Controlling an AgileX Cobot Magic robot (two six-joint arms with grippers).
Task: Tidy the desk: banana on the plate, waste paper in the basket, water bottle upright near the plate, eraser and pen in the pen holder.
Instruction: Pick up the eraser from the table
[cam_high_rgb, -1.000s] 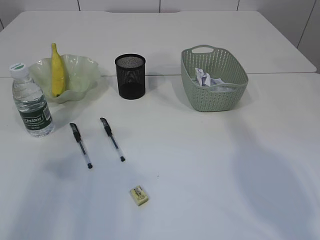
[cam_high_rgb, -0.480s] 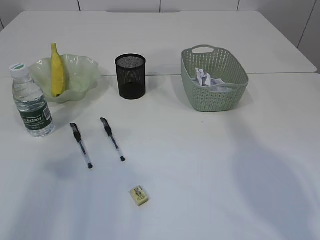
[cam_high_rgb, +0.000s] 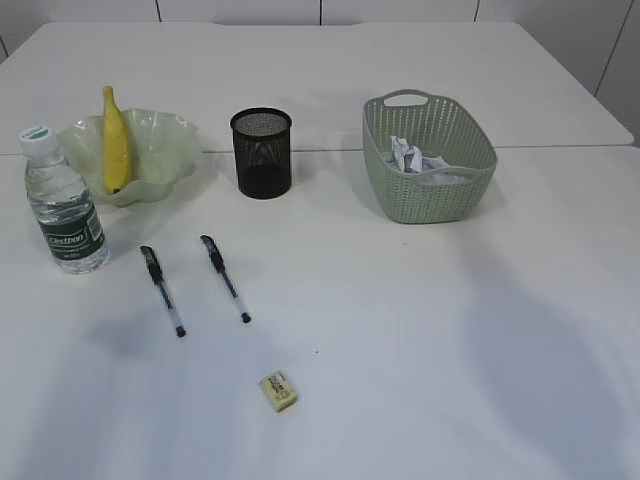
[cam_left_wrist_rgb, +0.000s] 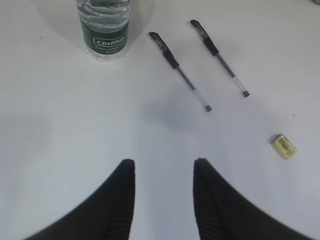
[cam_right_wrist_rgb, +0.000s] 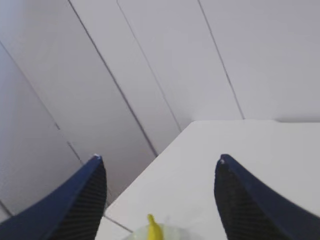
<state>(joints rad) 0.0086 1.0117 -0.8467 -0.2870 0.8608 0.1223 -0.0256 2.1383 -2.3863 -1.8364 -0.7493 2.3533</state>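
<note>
Lying lengthwise in the pale green scalloped plate (cam_high_rgb: 160, 150) at the far left of the white surface (cam_high_rgb: 420, 330): the banana (cam_high_rgb: 115, 140), stem up. Standing upright just beside the plate's near left edge: the water bottle (cam_high_rgb: 64, 202), cap on. Sitting crumpled inside the green woven basket (cam_high_rgb: 400, 190) at the far right: the waste paper (cam_high_rgb: 415, 158). Standing between plate and basket: the black mesh pen holder (cam_high_rgb: 262, 153). Lying side by side in front of it, slanted and apart, out on the surface: two pens, the left pen (cam_high_rgb: 162, 290) and the right pen (cam_high_rgb: 224, 278). Resting nearer the front edge, well apart from the holder: the eraser (cam_high_rgb: 279, 391).

Hovering above bare surface, jaws partly spread and pinching nothing: the left gripper (cam_left_wrist_rgb: 162, 172). Pointing up toward the wall with the plate's rim below, jaws spread wide and gripping nothing: the right gripper (cam_right_wrist_rgb: 160, 165).
</note>
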